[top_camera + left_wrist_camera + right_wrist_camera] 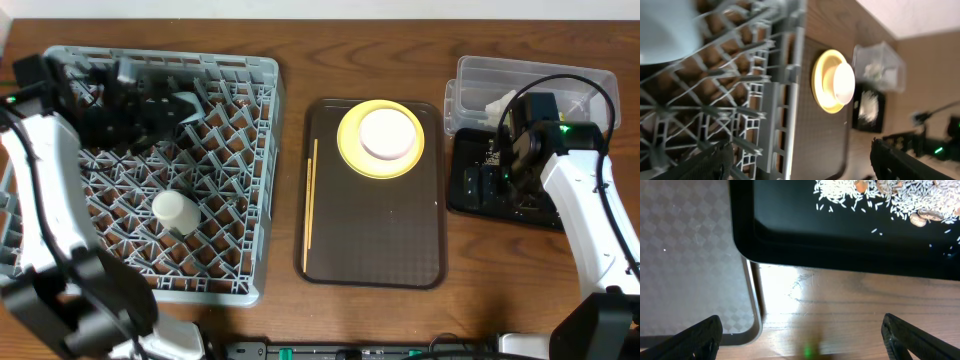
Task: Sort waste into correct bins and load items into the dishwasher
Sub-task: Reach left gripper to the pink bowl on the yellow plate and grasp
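**Waste sorted, rack loading partway**

The grey dish rack [230, 170] holds two of the items. The light blue bowl [665, 30] appears to sit among the pegs at its far side, and the small white cup [172, 208] stands near its middle. The left pincer [801, 150] hangs over the rack with its jaws wide and nothing between them.

The brown serving tray [375, 240] carries what is left to load:
- the yellow plate [348, 150]
- the white bowl [388, 133] resting on that plate
- the wooden chopsticks [311, 195] lying along the tray's left edge

The waste looks dealt with. The clear tub [480, 85] holds the crumpled tissue [497, 105]. The black tray [470, 185] just in front of it holds the rice crumbs [910, 200]. I cannot make out the snack wrapper.

The right pincer [802, 322] hovers low at the black tray's corner, jaws wide and empty.

I judge the task a little past halfway, with three items yet to go into the rack.
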Controlling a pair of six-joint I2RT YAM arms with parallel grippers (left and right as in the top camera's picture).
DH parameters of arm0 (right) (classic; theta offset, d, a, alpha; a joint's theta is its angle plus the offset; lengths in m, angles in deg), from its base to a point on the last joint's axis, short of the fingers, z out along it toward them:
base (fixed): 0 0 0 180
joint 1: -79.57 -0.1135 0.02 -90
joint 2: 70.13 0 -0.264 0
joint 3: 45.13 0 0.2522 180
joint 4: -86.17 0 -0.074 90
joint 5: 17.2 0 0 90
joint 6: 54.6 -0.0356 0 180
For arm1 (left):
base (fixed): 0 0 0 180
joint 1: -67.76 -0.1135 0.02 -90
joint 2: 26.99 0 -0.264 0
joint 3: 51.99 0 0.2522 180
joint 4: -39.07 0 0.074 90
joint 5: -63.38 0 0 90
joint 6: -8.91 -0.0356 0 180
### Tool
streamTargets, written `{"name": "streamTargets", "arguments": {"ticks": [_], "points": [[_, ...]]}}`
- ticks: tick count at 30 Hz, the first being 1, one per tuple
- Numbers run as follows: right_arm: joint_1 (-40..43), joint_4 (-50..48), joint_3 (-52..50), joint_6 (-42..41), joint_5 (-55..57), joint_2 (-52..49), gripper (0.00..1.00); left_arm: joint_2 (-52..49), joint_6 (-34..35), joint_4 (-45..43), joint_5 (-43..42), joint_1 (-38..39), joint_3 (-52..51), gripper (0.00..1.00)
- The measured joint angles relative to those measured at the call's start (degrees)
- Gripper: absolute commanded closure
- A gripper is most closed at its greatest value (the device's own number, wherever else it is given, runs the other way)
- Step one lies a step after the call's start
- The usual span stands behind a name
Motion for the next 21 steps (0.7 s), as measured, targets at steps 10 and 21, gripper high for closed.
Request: {"name": "streamTargets", "arguments": {"ticks": [10,21], "points": [[0.0,1.7,0.0,0.0,0.1,0.0,0.01,3.1,0.5,-5.5,21.1,27.5,0.0,0.10],[0.2,5.8,0.0,-7.2,9.0,0.0,0.01,-5.3,1.7,-22.2,36.8,53.8,-0.1,0.09]]}}
